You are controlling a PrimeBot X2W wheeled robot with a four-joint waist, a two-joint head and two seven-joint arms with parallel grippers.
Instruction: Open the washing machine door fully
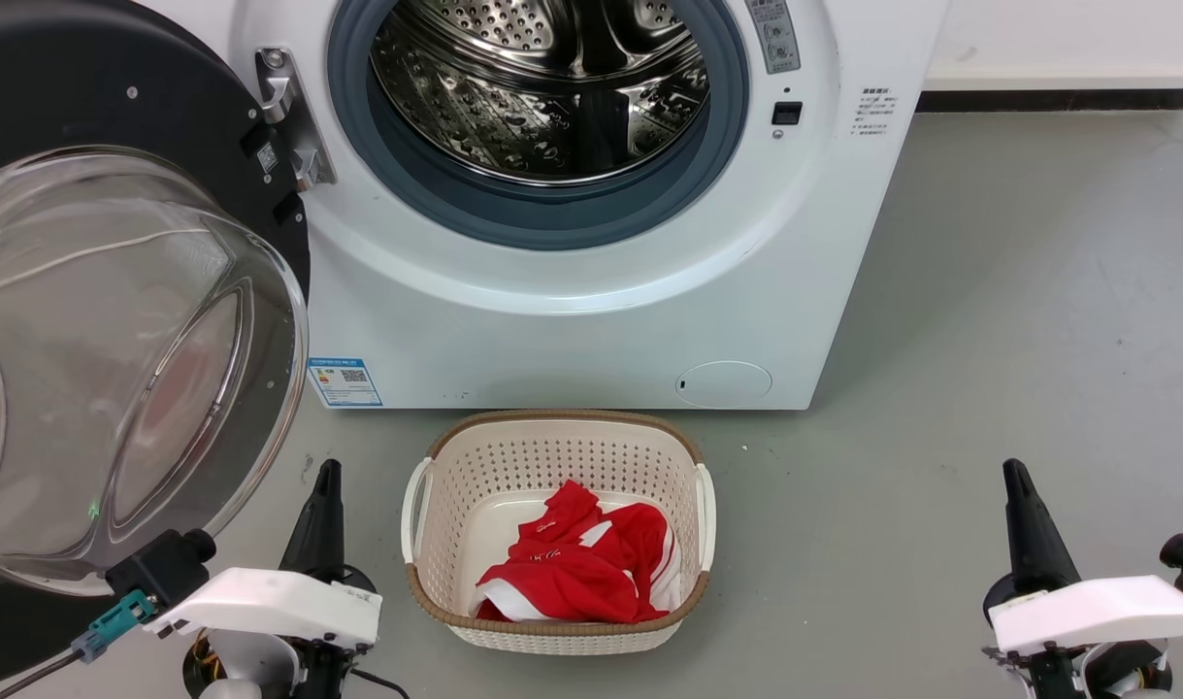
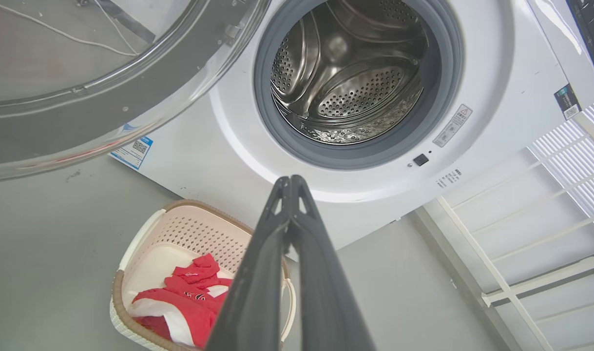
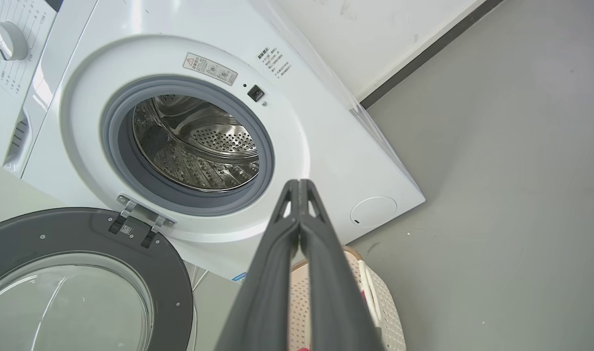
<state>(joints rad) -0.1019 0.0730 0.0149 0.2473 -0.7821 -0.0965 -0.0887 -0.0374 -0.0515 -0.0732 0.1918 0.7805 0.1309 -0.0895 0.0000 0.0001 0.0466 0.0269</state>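
Note:
The white washing machine (image 1: 572, 320) stands ahead with its steel drum (image 1: 542, 87) exposed inside the grey-blue rubber ring. The washing machine door (image 1: 115, 359), a black disc with a bulging clear glass bowl, is swung wide to the left on its hinge (image 1: 285, 116); it also shows in the left wrist view (image 2: 82, 122) and the right wrist view (image 3: 82, 278). My left gripper (image 1: 327, 476) is shut, low on the floor side just right of the door's glass, holding nothing. My right gripper (image 1: 1016, 476) is shut too, far right, apart from the machine.
A cream perforated laundry basket (image 1: 557, 442) with red and white clothing (image 1: 581, 568) sits on the grey floor in front of the machine, between my arms. A white rack (image 2: 521, 234) stands at the machine's right side. Open floor lies to the right.

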